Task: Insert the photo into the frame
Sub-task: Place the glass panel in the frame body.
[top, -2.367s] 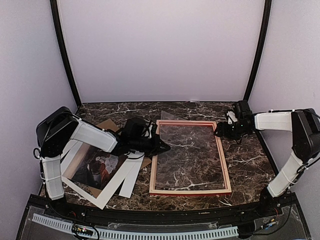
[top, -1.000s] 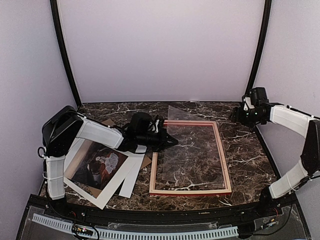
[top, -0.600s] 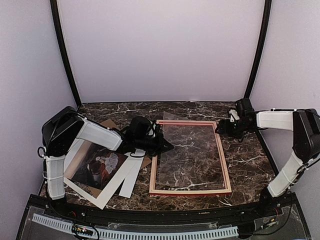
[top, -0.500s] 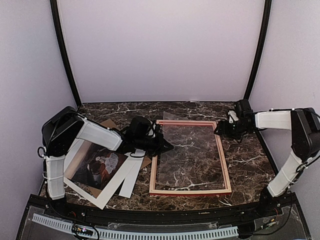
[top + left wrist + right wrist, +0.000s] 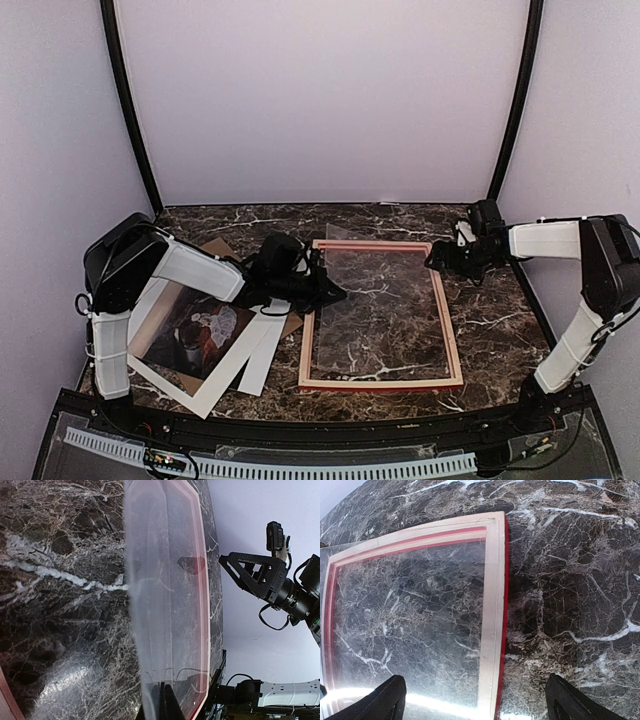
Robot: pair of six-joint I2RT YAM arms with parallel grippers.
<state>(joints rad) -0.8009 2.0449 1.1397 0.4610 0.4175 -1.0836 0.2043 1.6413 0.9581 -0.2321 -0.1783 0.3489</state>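
Dark marble bench (image 5: 490,330): frame (image 5: 452,330) mid-bench holds clear sheet (image 5: 380,300), askew, left claw (image 5: 330,293) pinching its edge; right claw (image 5: 437,262) wide, empty, at frame's far corner; photo (image 5: 190,330) by left edge on white mat (image 5: 255,355).

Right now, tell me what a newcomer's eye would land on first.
The large rectangular frame, pale wood with a red edge, lies at centre. A clear sheet sits skewed over it, pinched at its left edge by the shut left gripper. The dark brownish photo with white margins lies off to the left, outside the frame.
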